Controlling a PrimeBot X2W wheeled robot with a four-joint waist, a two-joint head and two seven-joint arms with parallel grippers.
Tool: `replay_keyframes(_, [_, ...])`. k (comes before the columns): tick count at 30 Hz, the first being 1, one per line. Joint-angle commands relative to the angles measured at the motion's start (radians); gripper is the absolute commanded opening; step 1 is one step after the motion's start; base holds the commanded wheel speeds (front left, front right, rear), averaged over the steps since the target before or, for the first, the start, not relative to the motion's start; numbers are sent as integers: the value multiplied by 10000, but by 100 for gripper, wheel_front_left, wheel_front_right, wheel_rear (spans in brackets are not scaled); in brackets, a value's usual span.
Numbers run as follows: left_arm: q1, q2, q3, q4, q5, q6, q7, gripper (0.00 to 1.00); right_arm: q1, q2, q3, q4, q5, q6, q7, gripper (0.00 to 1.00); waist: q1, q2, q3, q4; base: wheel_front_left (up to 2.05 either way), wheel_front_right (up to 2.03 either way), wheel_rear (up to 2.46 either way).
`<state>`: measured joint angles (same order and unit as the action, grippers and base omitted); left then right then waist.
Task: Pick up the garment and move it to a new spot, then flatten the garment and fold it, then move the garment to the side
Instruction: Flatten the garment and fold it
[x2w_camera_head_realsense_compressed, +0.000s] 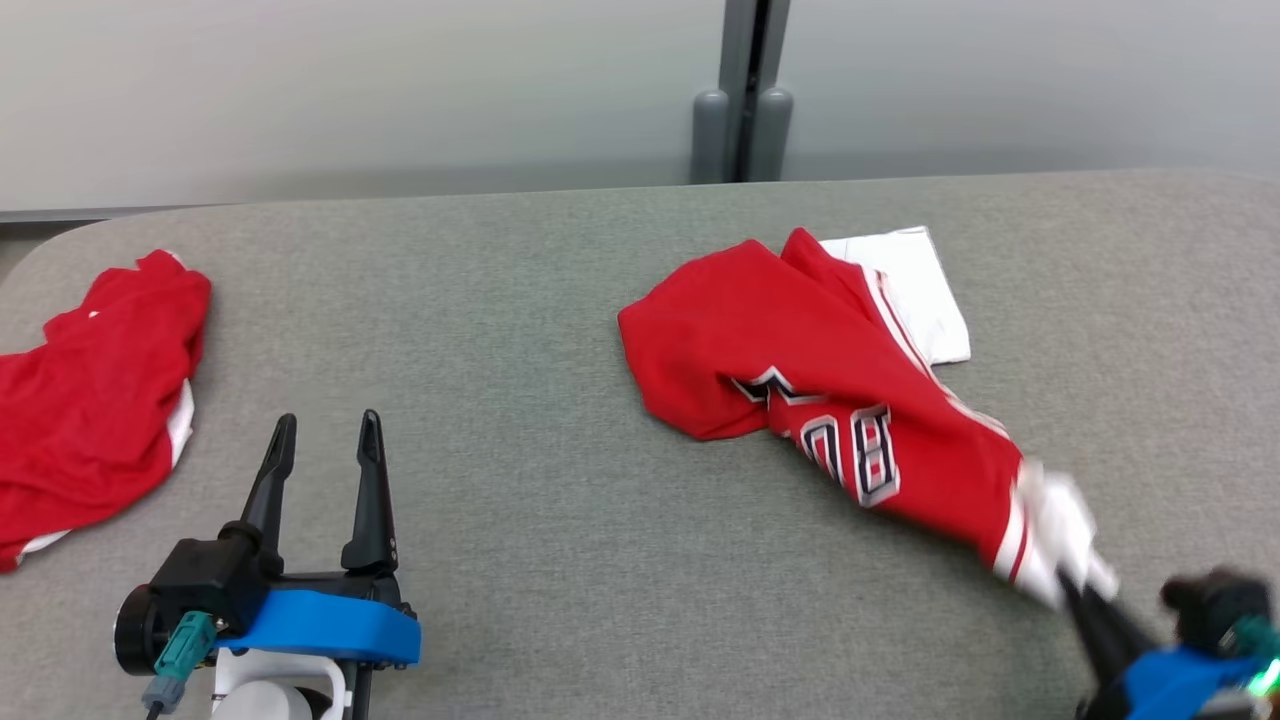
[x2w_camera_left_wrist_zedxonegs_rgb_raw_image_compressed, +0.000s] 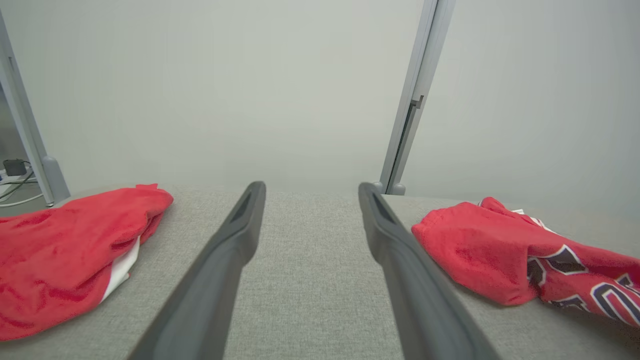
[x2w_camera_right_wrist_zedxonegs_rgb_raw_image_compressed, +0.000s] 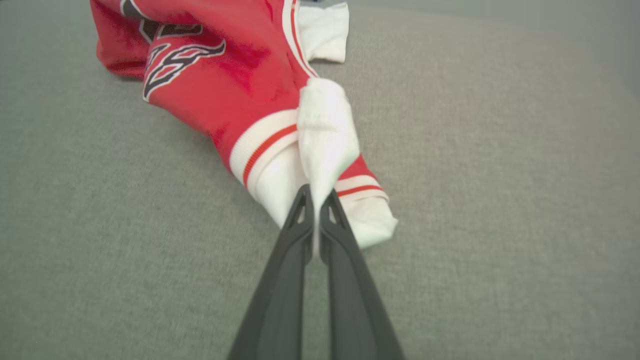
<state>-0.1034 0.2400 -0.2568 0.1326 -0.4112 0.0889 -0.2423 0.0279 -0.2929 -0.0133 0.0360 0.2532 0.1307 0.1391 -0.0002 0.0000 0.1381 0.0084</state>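
Right wrist view: my right end effector (x2w_camera_right_wrist_zedxonegs_rgb_raw_image_compressed: 315, 195) is clamped on a white corner of the red garment (x2w_camera_right_wrist_zedxonegs_rgb_raw_image_compressed: 235, 75), mid-frame. To carry it well I should lift steadily until the bunched far end clears the worktop (x2w_camera_right_wrist_zedxonegs_rgb_raw_image_compressed: 500, 175). In the head view it lies right of centre, long axis from upper left to lower right, gripped end lower right. My left end effector (x2w_camera_head_realsense_compressed: 329, 418) is spread apart, empty.
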Motion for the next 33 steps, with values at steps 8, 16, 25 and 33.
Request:
replay_keyframes(8, [-83, 102, 70, -116, -60, 131, 2, 100, 1817, 501, -375, -1326, 709, 2, 1827, 100, 2, 0, 126, -538, 0, 0, 0])
replay_keyframes(16, [-359, -14, -63, -49, -50, 70, -26, 100, -361, 444, -937, -2274, 645, 2, 3055, 100, 2, 0, 336, -472, 0, 0, 0])
replay_keyframes(25, [-1077, -41, -419, -219, 192, -139, 7, 100, -5118, 338, -57, 2281, 1250, 2, 3671, 100, 2, 0, 1356, 487, 0, 0, 0])
replay_keyframes(33, [-1544, -175, -701, -184, 335, -224, -22, 100, -7342, 65, 222, 5783, 1163, 2, 3645, 100, 2, 0, 2158, 1414, 0, 0, 0])
